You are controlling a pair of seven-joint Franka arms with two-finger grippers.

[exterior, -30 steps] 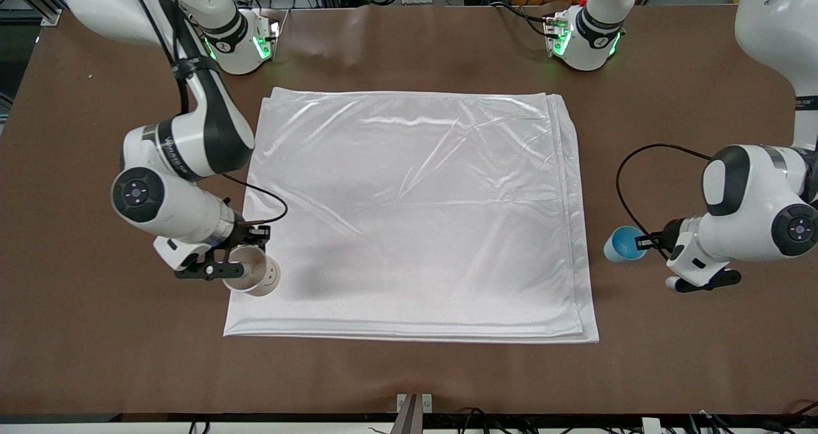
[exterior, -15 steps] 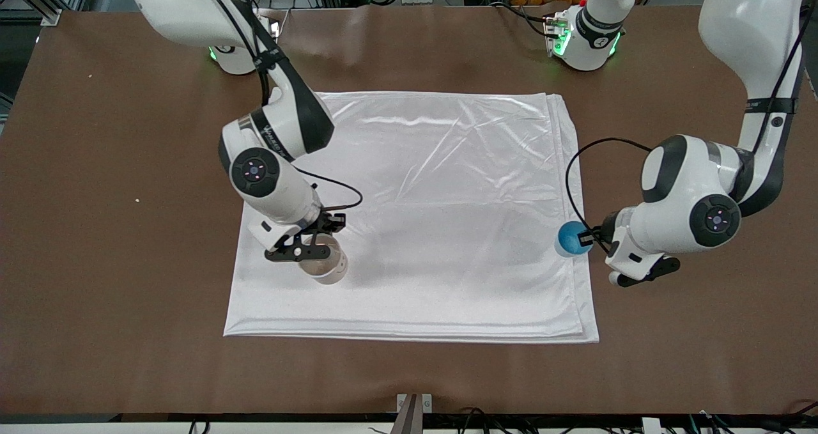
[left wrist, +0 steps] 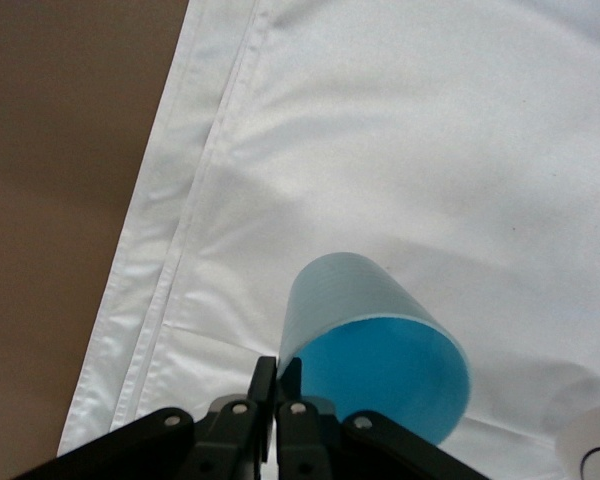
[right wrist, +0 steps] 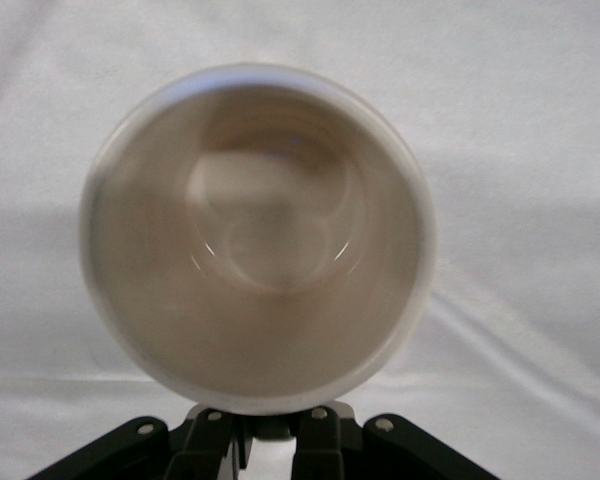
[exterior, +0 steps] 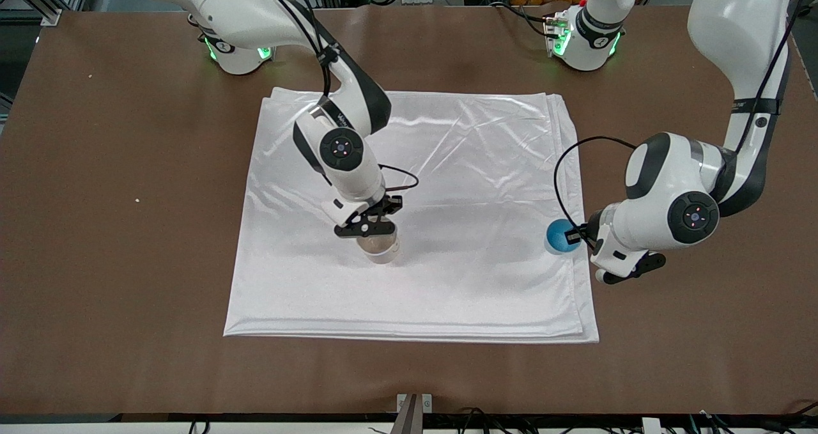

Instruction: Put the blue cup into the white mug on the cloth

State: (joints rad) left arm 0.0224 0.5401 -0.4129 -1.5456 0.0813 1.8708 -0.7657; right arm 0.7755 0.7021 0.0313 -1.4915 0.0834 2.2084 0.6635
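1. Both arms are carrying their loads farther inward than half a second ago: the right gripper (exterior: 369, 228) has brought the small off-white ceramic mug (exterior: 379, 247) from near the right arm's edge of the large shiny white creased cloth (exterior: 447, 165) to about its middle, and the left gripper (exterior: 577, 236) has brought the small light-blue tapered cup (exterior: 560, 236) slightly farther over the cloth's edge at the left arm's end.
2. Going left to right in the front view, the right gripper is gripping the mug at its rim, fingers closed on it, over the middle of the cloth; whether the mug's base is touching the fabric cannot be told.
3. The right wrist view is showing the mug's round mouth (right wrist: 258, 235) and glossy beige inside, with the gripper's black fingers (right wrist: 320, 440) pinching the rim.
4. Farther right, the left gripper is holding the blue cup by its rim, tilted, over the cloth's border.
5. The left wrist view is showing the cup's outer wall (left wrist: 345, 300), its smooth blue inside, the narrow black fingers (left wrist: 264, 380) pressed together on the rim, and the cloth's layered folded edge (left wrist: 170, 270) on the brown matte tabletop (left wrist: 60, 200).
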